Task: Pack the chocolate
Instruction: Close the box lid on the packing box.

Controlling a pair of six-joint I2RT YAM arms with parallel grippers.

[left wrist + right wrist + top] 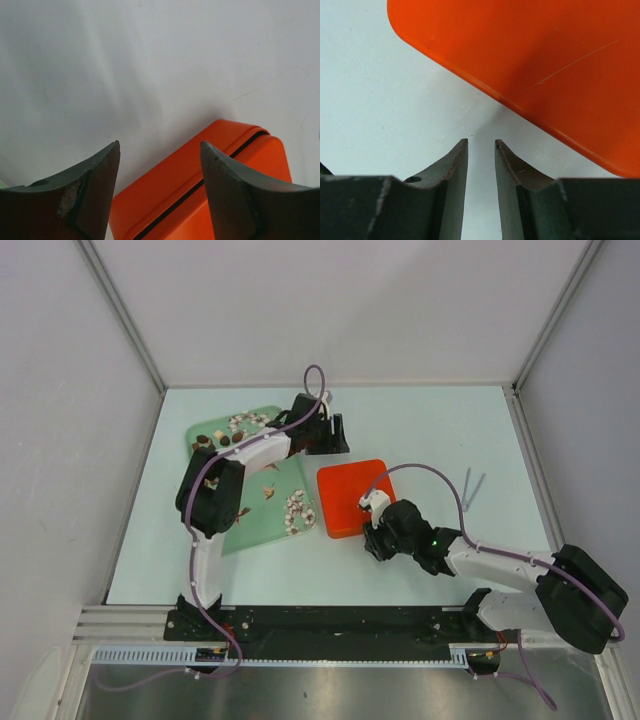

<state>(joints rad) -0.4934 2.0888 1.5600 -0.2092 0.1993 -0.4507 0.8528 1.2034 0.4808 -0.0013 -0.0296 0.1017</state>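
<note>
Chocolate bites [298, 510], brown and cream, unpacked; left gripper [160, 147] partly open, right gripper [481, 142] narrowly parted, both empty. A nudge could skid the square orange box [352, 495].

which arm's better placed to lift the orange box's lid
Probably left: the left gripper stands open, facing the orange box's seam. The right gripper, barely open, is over the table beside it.

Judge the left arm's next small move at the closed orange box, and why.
Probably ease the left gripper forward and close it on a corner of the orange square plastic box. Its jaws stand open with that corner just ahead, the lid is shut, and the small brown chocolate pieces lie on the green tray.
</note>
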